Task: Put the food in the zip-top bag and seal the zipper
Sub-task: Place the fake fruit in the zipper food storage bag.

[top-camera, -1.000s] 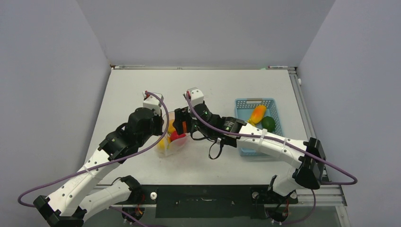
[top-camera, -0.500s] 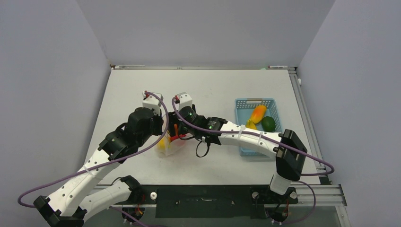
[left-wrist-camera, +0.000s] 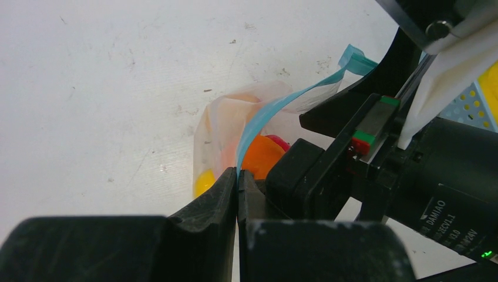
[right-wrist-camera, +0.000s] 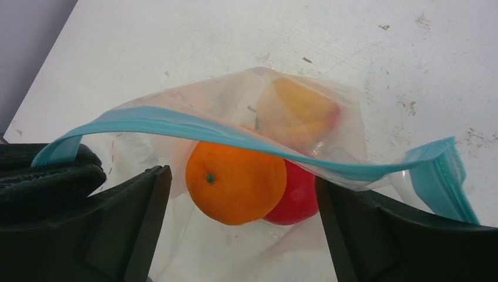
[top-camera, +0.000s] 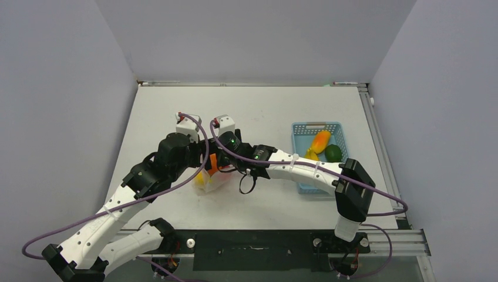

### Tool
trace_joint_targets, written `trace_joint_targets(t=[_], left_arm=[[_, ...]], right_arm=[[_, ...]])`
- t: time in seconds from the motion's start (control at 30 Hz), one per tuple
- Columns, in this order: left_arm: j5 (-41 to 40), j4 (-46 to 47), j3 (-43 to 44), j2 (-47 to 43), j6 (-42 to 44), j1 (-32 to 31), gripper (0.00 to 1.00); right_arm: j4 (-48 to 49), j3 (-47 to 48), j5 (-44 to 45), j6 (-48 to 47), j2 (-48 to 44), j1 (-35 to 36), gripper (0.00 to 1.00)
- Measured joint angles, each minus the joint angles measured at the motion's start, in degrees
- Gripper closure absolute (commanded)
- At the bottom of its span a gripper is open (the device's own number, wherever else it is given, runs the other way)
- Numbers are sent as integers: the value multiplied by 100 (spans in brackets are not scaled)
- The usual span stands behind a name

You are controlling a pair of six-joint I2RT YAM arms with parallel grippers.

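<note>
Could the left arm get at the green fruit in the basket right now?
Probably not. The left gripper is shut on the zipper, and the right arm lies across the way to the basket with the green fruit.

Top cam sits high up behind the arms [top-camera: 117,202], tilted down over the whole bench [top-camera: 176,111], so it's the wide shot. Left wrist cam rides just behind the left claw [left-wrist-camera: 237,179], super close, looking past its tips at the zip-top bag [left-wrist-camera: 217,126]. Right wrist cam peers down through the right claw [right-wrist-camera: 242,179] into that same bag, equally tight. All three share the bag.
</note>
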Motion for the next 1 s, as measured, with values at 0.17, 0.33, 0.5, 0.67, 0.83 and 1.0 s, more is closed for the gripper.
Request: trace_joint_targets(t=[0.17,0.33,0.5,0.67,0.83,1.0], left_arm=[[-2,0,0,-4,0,11,100],[0,4,0,-11,-2,15,100],[0,13,0,-11,-2,15,100],[0,13,-11,-20,-4,15,100],[0,15,-20,-24,-4,17,100],[0,17,-20,-24,-4,20,100]], right_arm=[[2,0,-50,9,0,0,0],[-4,-4,-85,11,-59,0,1],[-7,-175,-127,9,-457,2,2],[-66,-435,-79,-13,-1113,2,3],[-286,-656,273,-55,-1740,0,4],[-721,-872,817,-114,-2343,-46,5]])
